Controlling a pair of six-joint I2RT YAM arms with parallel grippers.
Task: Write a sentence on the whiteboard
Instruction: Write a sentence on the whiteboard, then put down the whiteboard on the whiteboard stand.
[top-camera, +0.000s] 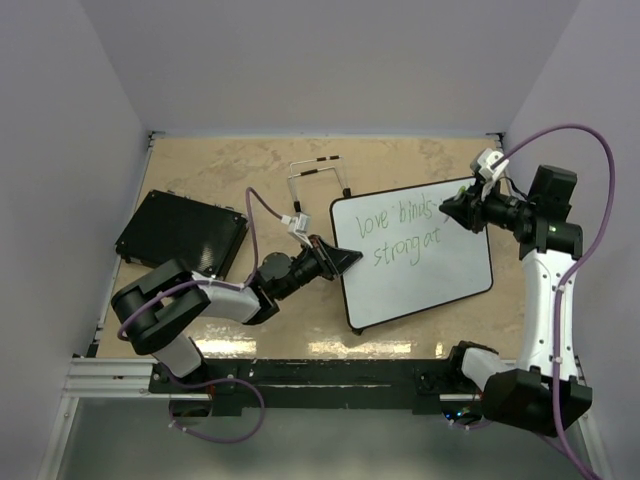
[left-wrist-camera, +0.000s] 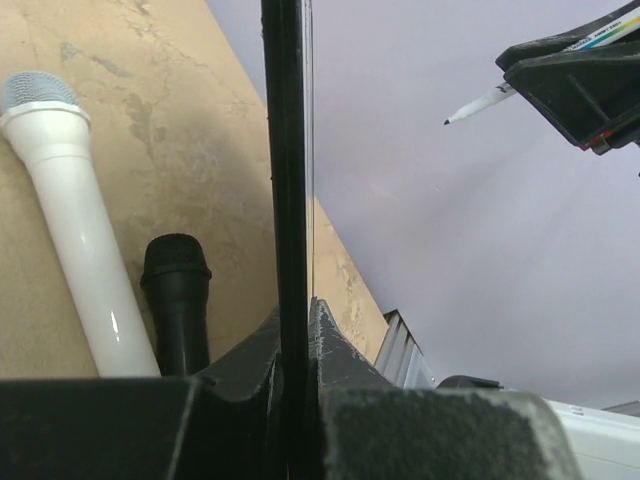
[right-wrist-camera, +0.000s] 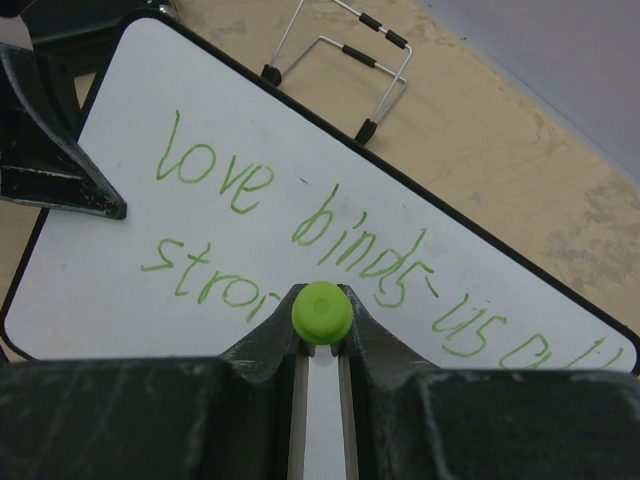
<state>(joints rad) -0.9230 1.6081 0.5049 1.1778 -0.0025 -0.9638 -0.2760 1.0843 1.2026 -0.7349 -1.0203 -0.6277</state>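
Three pale walls (top-camera: 330, 60) enclose tan tabletop (top-camera: 230, 165) and whiteboard (top-camera: 440, 275).

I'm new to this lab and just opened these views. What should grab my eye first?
The whiteboard is held centre-right above the table and carries a green handwritten sentence in two lines, beginning "love binds". The left gripper has its jaws shut on the board's left edge. The right gripper holds a green-ended marker over the board's far right corner.

Overhead view looks down from behind; left wrist edge-on, right wrist close above; all share the whiteboard (top-camera: 440, 275).
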